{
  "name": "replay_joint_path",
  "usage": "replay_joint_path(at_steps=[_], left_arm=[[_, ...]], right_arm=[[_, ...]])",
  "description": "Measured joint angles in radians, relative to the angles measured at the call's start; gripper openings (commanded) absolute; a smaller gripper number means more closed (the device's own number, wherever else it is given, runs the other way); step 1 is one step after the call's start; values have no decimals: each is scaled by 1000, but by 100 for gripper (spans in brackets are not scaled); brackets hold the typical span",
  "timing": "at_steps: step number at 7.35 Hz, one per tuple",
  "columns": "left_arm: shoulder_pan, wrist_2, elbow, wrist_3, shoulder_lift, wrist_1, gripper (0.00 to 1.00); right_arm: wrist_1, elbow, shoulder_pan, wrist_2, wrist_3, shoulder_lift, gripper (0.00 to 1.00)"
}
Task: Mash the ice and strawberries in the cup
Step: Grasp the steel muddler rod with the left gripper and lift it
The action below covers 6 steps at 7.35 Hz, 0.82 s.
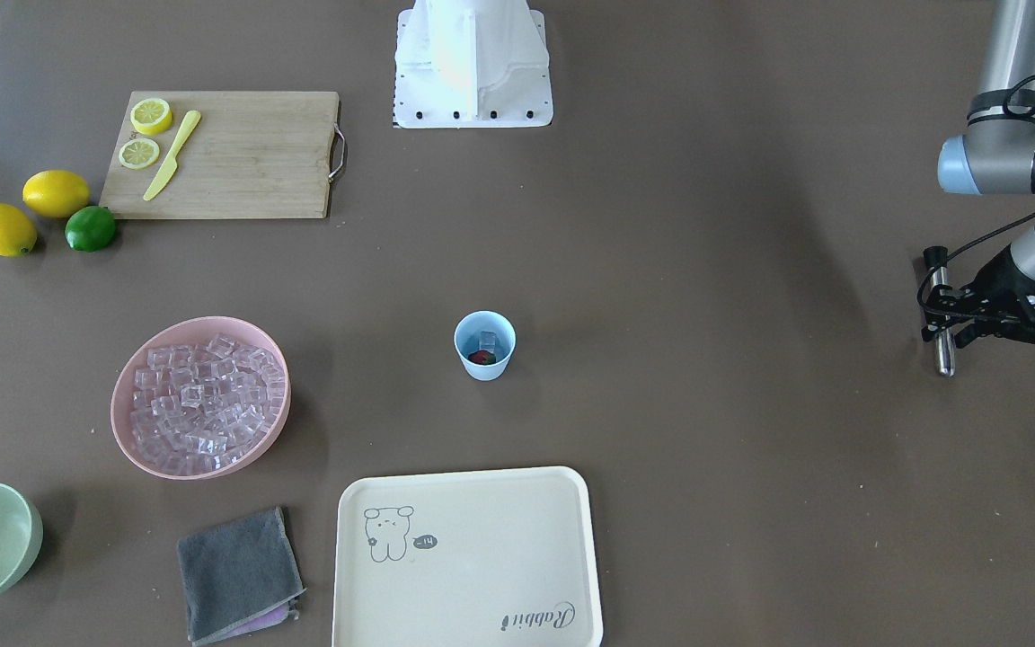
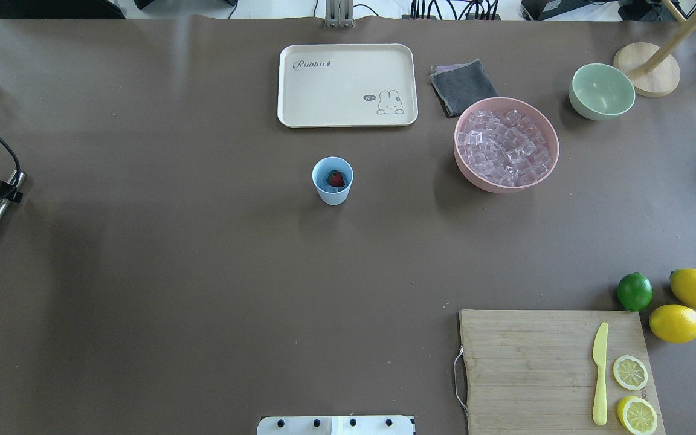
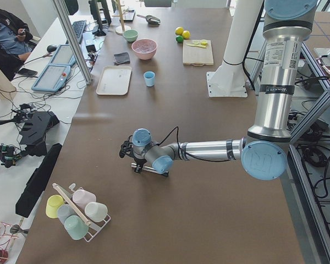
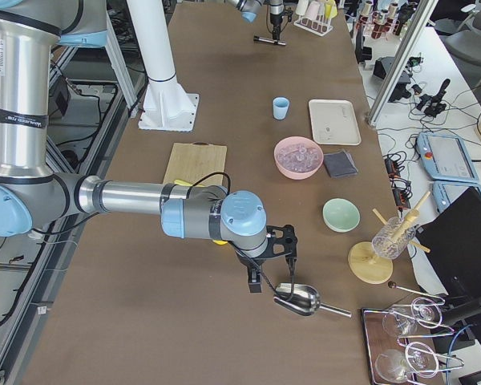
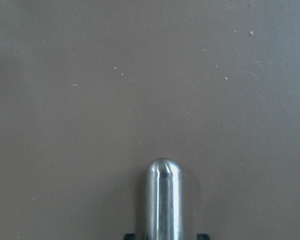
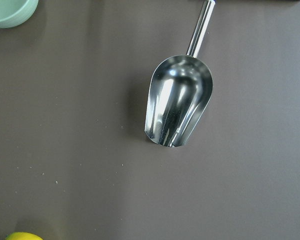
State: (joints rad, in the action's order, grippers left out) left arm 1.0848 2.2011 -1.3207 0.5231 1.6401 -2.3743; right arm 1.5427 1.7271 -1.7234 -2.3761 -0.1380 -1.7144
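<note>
Has steel muddler (image 1: 942, 352) in half-open left gripper (image 1: 950, 314) well apart from cup (image 1: 484, 370), staged for crushing its ice (image 1: 488, 339) and strawberry (image 1: 482, 358); cannot tell opening of right gripper (image 4: 271, 267).

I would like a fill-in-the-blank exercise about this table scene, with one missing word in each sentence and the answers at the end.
1. The strawberry lies inside the light-blue ____.
2. The pink bowl holds many clear ____ cubes.
3. The metal rod is between the fingers of the ____ end effector.
4. Beside the green lime lie ____ whole lemons.
Missing words: cup; ice; left; two.
</note>
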Motion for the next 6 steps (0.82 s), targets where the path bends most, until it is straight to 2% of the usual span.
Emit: replay_joint_path(at_steps=[1,2,4,6], left_arm=[[-1,-1,1,0,0,-1,33],[-1,-3,2,-1,-1,-1,30],[-1,-5,-4,-1,1,0,29],[21,6,-51,5,40,19,29]], right_arm=[[0,-1,0,0,0,0,100],[0,-1,-2,1,0,0,100],[0,-1,-4,1,0,1,100],[0,1,-14,0,0,3,100]])
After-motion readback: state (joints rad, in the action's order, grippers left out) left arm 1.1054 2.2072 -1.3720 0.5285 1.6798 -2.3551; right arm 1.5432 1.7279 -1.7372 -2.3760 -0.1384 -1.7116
